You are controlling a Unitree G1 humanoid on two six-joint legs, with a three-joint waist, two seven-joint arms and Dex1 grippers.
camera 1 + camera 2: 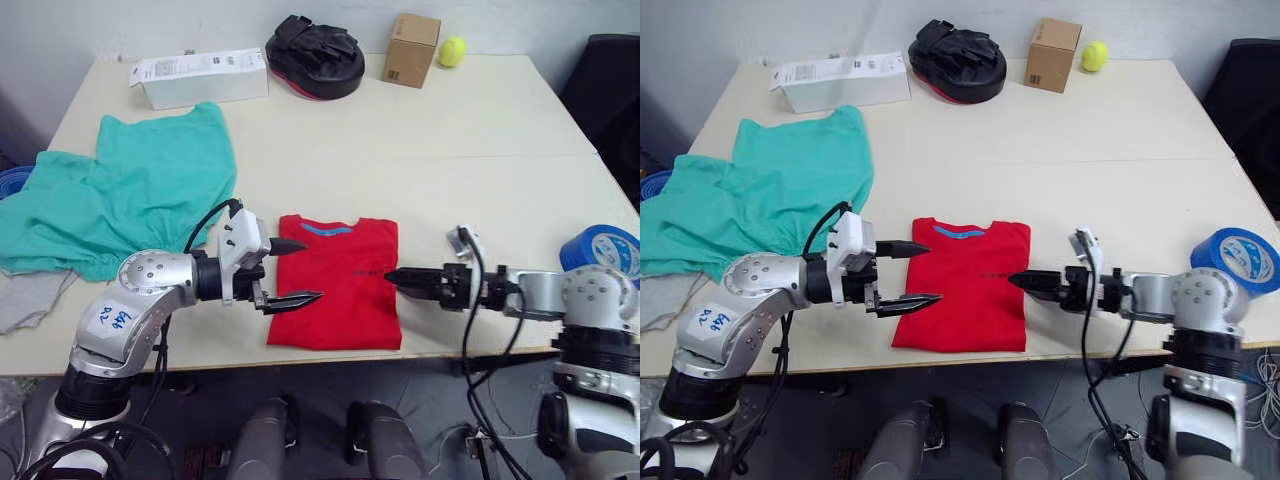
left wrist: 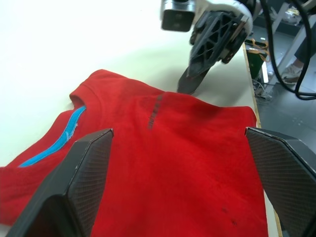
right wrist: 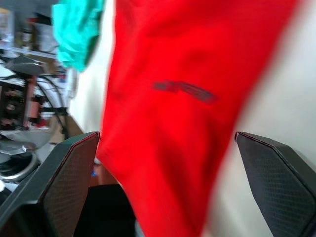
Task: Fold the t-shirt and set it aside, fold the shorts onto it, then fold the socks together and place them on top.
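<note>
The red t-shirt (image 1: 337, 285) lies folded into a rectangle near the table's front edge, collar towards the back. My left gripper (image 1: 310, 270) is open at the shirt's left edge, both fingers over the fabric. My right gripper (image 1: 390, 276) points at the shirt's right edge, and its fingers stand wide apart in the right wrist view, holding nothing. The teal-green shorts (image 1: 120, 195) lie spread and rumpled on the left side of the table. A light grey sock (image 1: 30, 295) peeks out by the front left edge, partly under the shorts.
Along the back edge are a white box (image 1: 200, 77), a black padded item (image 1: 315, 55), a small cardboard box (image 1: 411, 49) and a yellow-green ball (image 1: 452, 51). A blue tape roll (image 1: 603, 255) sits at the right edge. The table (image 1: 450, 170) is bare at right centre.
</note>
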